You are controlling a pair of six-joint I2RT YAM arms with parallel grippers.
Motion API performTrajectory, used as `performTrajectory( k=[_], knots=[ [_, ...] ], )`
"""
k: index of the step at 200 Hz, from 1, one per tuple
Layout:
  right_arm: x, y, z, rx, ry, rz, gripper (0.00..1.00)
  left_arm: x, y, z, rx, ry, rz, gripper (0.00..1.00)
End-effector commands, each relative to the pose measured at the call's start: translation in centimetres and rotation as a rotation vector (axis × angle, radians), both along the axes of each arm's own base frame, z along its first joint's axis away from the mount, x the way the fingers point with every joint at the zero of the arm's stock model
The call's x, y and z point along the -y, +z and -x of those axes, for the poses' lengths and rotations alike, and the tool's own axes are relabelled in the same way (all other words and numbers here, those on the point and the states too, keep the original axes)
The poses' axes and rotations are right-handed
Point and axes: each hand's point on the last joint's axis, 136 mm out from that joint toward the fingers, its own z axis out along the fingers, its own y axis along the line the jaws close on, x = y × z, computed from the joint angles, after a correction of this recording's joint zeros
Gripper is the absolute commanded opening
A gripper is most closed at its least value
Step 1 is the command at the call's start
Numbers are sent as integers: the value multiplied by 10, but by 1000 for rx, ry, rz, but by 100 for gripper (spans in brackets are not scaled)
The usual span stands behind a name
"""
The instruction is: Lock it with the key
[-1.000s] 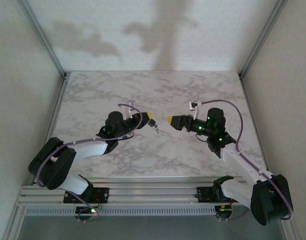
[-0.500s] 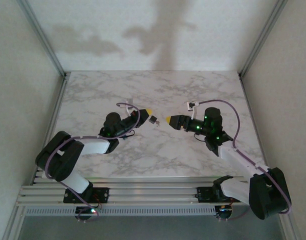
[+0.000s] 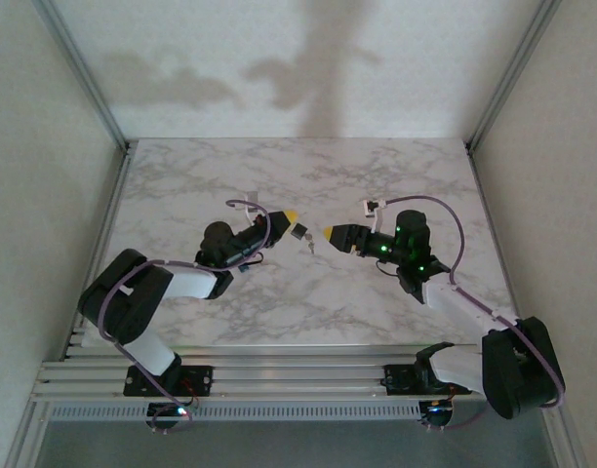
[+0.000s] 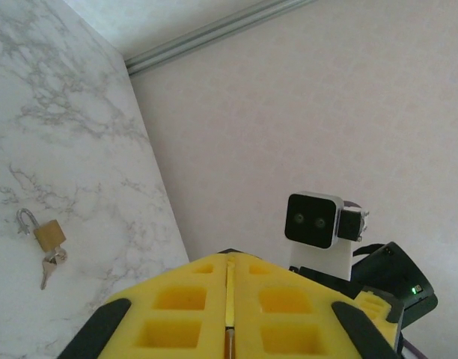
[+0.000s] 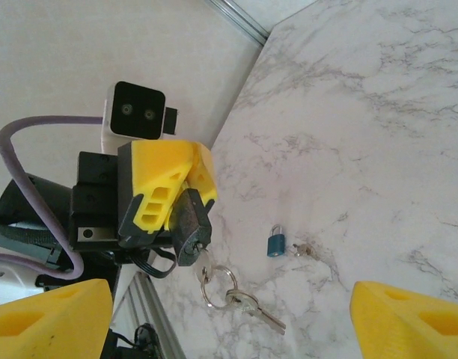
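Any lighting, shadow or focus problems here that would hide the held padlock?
Top external: even light, soft arm shadows on the back wall; the dark padlock in the left gripper is tiny. Right wrist: that padlock and its dangling keys sharp, no glare. Left wrist: brass padlock on the table crisp.

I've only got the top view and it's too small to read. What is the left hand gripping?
Observer: The left hand is shut on a dark padlock; keys hang on a ring below it.
Operator: Any other locks around?
Observer: A blue padlock lies on the table, past the hanging keys in the right wrist view.
Operator: That all?
Observer: No, a brass padlock with its own keys also lies on the table, in the left wrist view.
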Motion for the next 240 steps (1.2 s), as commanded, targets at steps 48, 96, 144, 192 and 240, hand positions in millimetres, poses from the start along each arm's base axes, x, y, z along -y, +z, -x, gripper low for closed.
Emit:
performTrajectory(
  k=[48, 96, 144, 192, 240],
  knots=[
    [-4, -10, -6, -12, -6, -8, 76, -2, 6, 4, 42, -50, 103, 0],
    [-7, -25, -13, -53, -12, -7, 70, -12, -4, 2, 25, -38, 128, 0],
    [-16, -31, -17, -82, 17, -36, 58, -12, -13, 2, -23, -64, 165, 0],
    [-24, -34, -15, -79, 35, -29, 52, -13, -24, 1, -48, -54, 145, 0],
    [-36, -40, -12, -98, 67, -28, 46, -10, -32, -1, -77, -68, 173, 0]
  ],
)
